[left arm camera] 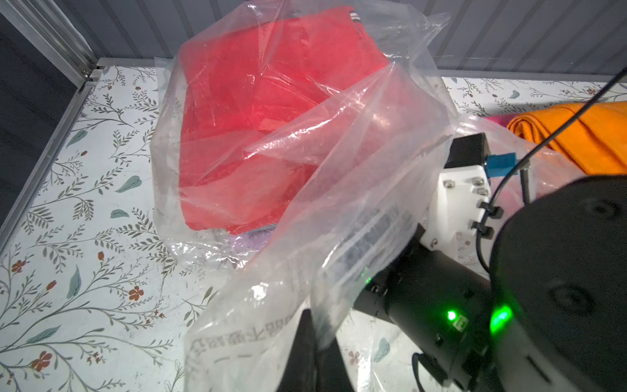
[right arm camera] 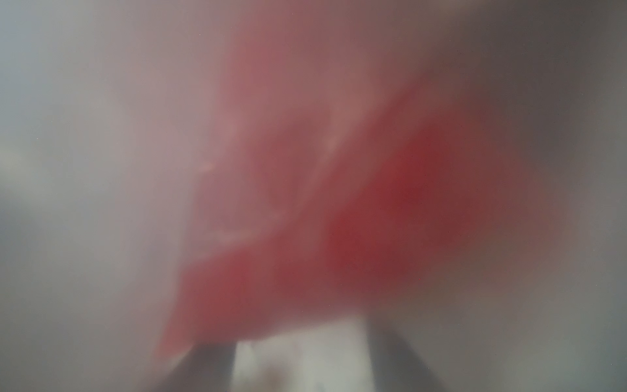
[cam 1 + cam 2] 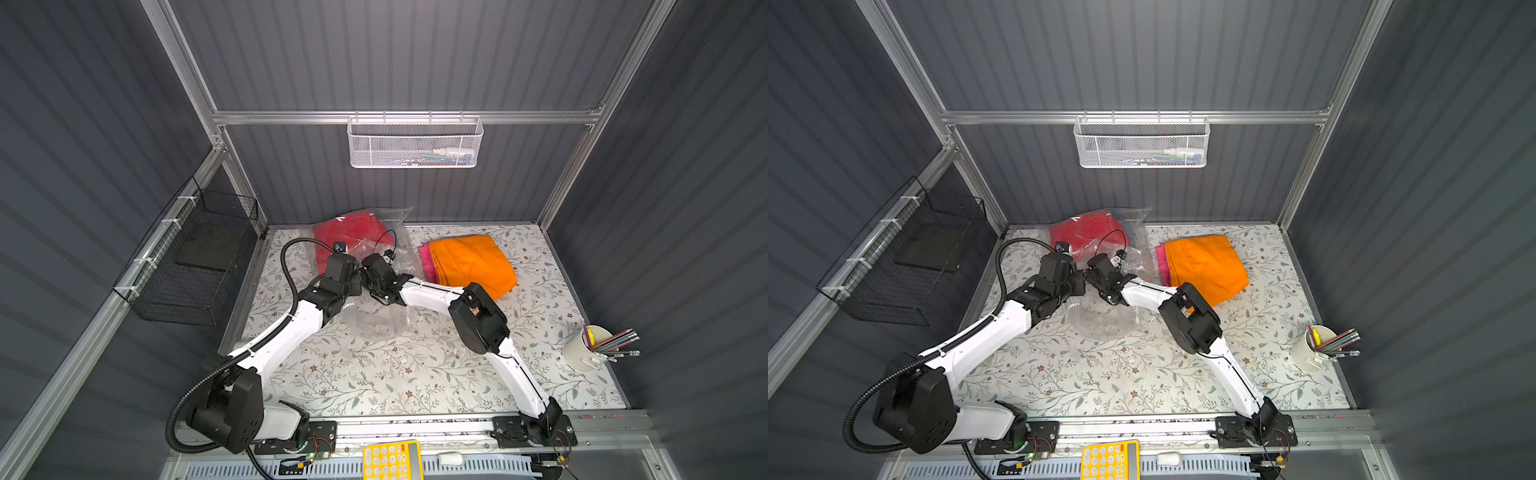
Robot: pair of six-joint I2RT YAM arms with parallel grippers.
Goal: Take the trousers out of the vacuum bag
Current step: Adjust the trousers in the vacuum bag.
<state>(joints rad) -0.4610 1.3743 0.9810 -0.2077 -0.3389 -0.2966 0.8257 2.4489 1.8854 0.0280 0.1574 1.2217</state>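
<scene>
The vacuum bag [image 3: 400, 224] [image 3: 1136, 219] [image 1: 373, 135] lies crumpled at the back of the table, its mouth lifted. Red trousers [image 3: 349, 228] [image 3: 1088, 232] [image 1: 254, 101] sit inside it, with a bit of lilac cloth [image 1: 249, 242] showing beneath them. My left gripper [image 1: 314, 325] is shut on the bag's printed plastic edge. My right gripper [image 2: 298, 346] reaches into the bag mouth; its view is blurred, its fingers stand apart, and the red trousers [image 2: 373, 220] lie just ahead. Orange trousers [image 3: 469, 262] [image 3: 1204, 266] lie on hot pink trousers [image 3: 426, 262] outside the bag, to its right.
A white mesh basket [image 3: 415, 143] hangs on the back wall. A black wire basket [image 3: 195, 262] hangs on the left wall. A white cup of pencils [image 3: 590, 345] stands at the right of the floral table [image 3: 374, 374]. A yellow calculator [image 3: 390, 461] lies at the front.
</scene>
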